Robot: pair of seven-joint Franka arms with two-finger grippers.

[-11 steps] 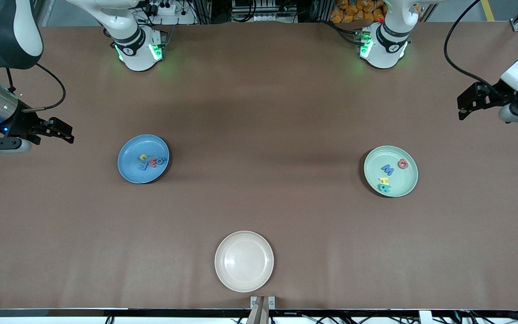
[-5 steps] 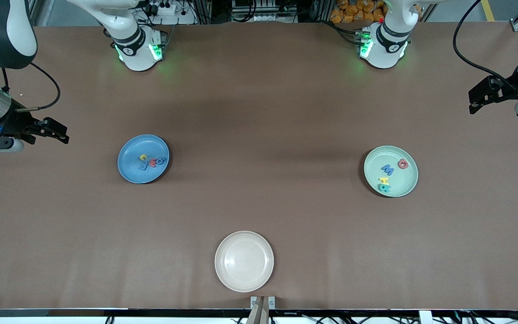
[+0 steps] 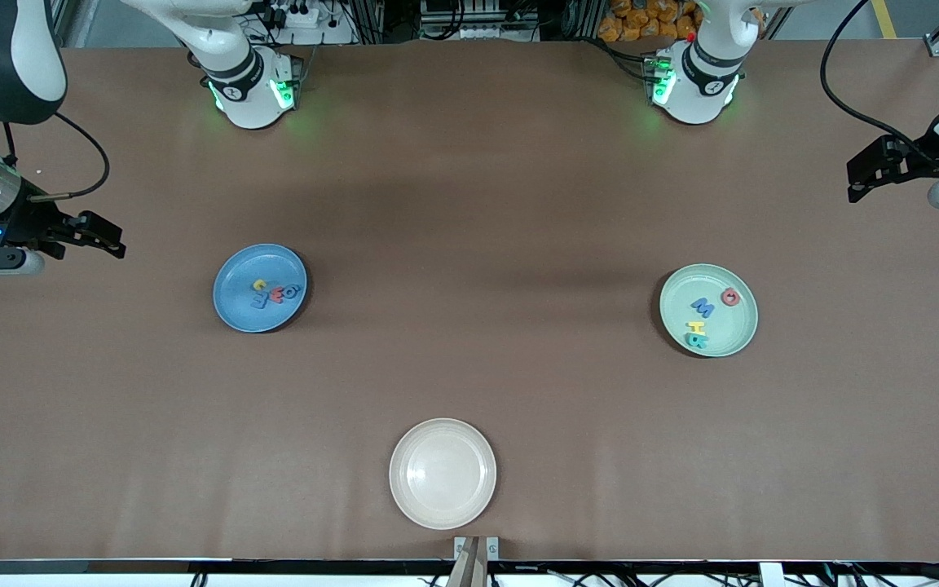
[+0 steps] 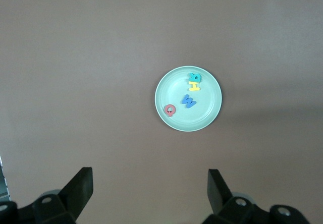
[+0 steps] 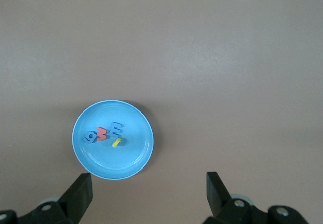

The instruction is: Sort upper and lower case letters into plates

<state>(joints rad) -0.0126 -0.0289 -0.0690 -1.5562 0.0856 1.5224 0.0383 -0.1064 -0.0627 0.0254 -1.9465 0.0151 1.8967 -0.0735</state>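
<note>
Four letters (image 3: 275,293) lie in the blue plate (image 3: 235,310) and four more (image 3: 703,314) in the mint plate (image 3: 742,330), while left gripper (image 3: 865,173) and right gripper (image 3: 107,236) hang over the counter's (image 3: 469,204) ends, fingers apart, empty

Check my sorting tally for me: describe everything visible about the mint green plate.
The mint green plate is round, shallow and rimmed, with a matte plastic look. It sits flat on the brown table toward the left arm's end, farther from the front camera than the cream plate. Four small flat letters lie in it: a red O, a blue W, a yellow H and a teal B, the last two touching. No gripper touches it.
</note>
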